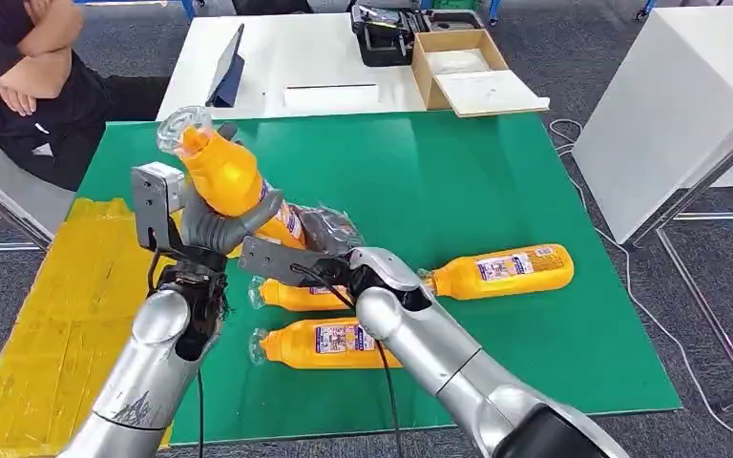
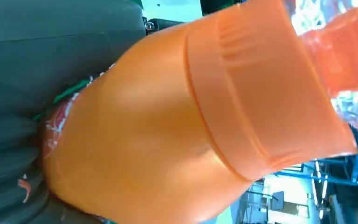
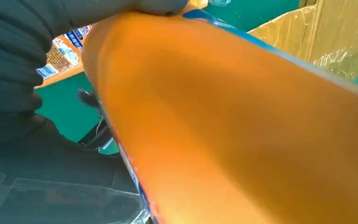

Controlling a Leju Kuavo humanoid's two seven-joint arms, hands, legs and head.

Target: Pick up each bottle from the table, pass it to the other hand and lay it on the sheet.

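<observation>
Passing looks to be the step in hand: the orange bottle (image 1: 234, 181) is held up above the left part of the green surface (image 1: 458, 181), tilted with its clear cap toward the far left. The left hand (image 1: 200, 224) wraps its upper body, while the right hand (image 1: 320, 253) clasps its lower, labelled end, so both hands grip it at once. Three more bottles (image 1: 501, 271) lie on the green surface, to the near right of the hands. The yellow sheet (image 1: 67, 286) lies at the left, beside the left arm. Next, I judge, the right hand must let go fully before the left hand carries the bottle over the sheet and lays it flat.
</observation>
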